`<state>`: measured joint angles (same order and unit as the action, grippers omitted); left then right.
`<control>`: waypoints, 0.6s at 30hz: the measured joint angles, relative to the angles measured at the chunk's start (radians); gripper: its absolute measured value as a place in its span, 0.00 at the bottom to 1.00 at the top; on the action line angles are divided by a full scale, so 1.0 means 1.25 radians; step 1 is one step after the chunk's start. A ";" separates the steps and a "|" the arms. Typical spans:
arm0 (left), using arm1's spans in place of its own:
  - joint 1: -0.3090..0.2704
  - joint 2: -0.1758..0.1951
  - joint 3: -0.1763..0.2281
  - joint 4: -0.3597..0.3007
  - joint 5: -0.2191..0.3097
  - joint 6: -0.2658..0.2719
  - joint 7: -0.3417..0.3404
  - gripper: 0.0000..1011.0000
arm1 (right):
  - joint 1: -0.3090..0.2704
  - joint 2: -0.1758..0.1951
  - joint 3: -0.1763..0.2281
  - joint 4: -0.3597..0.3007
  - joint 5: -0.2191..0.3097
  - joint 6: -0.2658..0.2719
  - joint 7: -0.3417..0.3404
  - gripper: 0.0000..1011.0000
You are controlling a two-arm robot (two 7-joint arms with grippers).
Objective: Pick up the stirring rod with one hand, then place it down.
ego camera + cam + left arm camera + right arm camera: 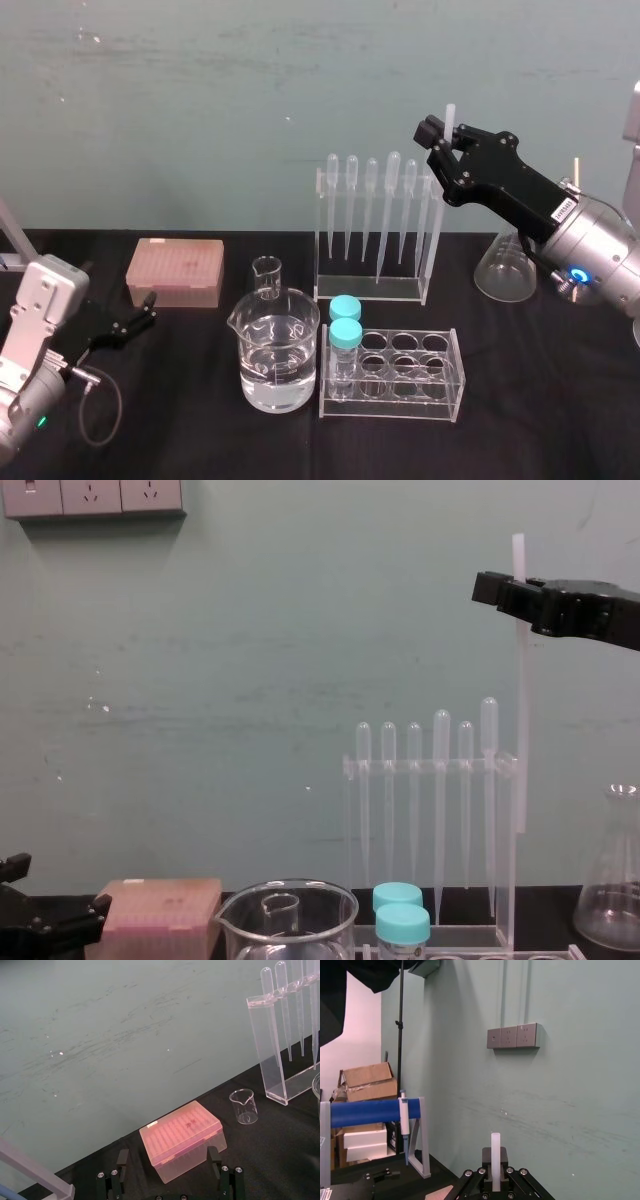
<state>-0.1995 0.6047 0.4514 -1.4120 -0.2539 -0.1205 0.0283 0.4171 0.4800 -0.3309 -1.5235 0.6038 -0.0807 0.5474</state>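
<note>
1. Above the pipette rack [372, 290], the right claw [448, 138] is clamped on one rod [520, 710] near its top end. The rod hangs upright, clear of the desk [540, 420], with a short stub poking above the claw.
2. In the head view the rod's lower length is hard to make out against the rack.
3. Low at the desk's left side sits the left claw [148, 312], its fingers apart, near one pink tip box [174, 272].
4. Six pipettes [440, 780] hang in the rack, counted in the chest view. In the head view the sixth is partly behind the right claw.
5. Two beakers stand together: a large beaker [275, 350] with clear liquid and a small beaker [267, 278] just behind it.
6. Two teal-capped tubes [346, 335] stand at the left end of one tube rack [390, 405].
7. One flask [500, 270] stands at the right, partly hidden by the right arm.
</note>
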 joint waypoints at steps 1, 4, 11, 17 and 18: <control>0.000 0.000 0.000 0.000 0.000 0.000 0.000 0.99 | 0.000 0.000 0.000 0.000 0.000 0.000 0.000 0.06; 0.000 0.000 0.000 0.000 0.000 0.000 0.000 0.99 | -0.001 0.001 0.000 -0.001 0.001 0.000 0.000 0.06; 0.000 0.000 0.000 0.000 0.000 0.000 0.000 0.99 | -0.002 0.001 0.000 -0.001 0.002 0.000 0.001 0.06; 0.000 0.000 0.000 0.000 0.000 0.000 0.000 0.99 | -0.002 0.002 -0.001 -0.001 0.003 -0.001 0.002 0.06; 0.000 0.000 0.000 0.000 0.000 0.000 0.000 0.99 | -0.002 0.002 -0.001 -0.001 0.003 -0.001 0.002 0.06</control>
<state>-0.1995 0.6047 0.4514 -1.4120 -0.2539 -0.1205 0.0283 0.4141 0.4830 -0.3320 -1.5247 0.6076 -0.0823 0.5500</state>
